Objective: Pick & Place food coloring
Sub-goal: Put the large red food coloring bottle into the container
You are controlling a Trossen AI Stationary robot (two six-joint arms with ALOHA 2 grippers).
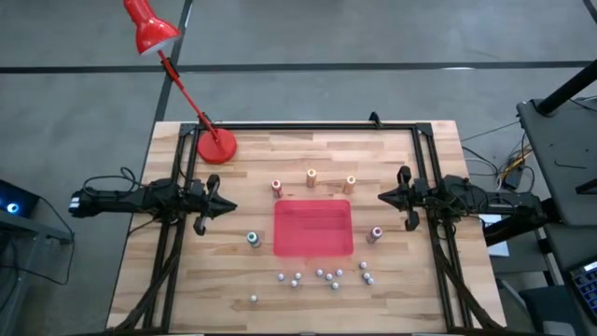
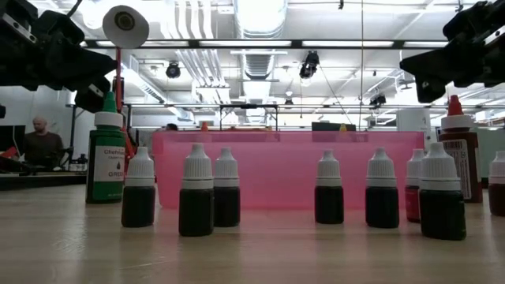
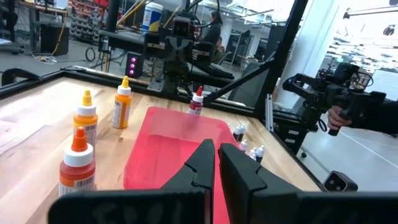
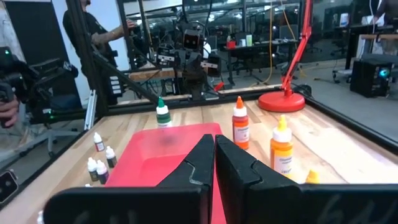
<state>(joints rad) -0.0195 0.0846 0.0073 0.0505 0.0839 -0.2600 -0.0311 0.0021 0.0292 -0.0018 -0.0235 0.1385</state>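
Both grippers closed, empty: left gripper (image 1: pixel 229 207) and right gripper (image 1: pixel 382 196) hover either side of red tray (image 1: pixel 313 229). Food coloring bottles (image 1: pixel 312 177) stand around the tray, untouched

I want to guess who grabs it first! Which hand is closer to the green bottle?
Left. The left hand waits just beside the green bottle, on its side of the red tray; the right hand waits across the tray.
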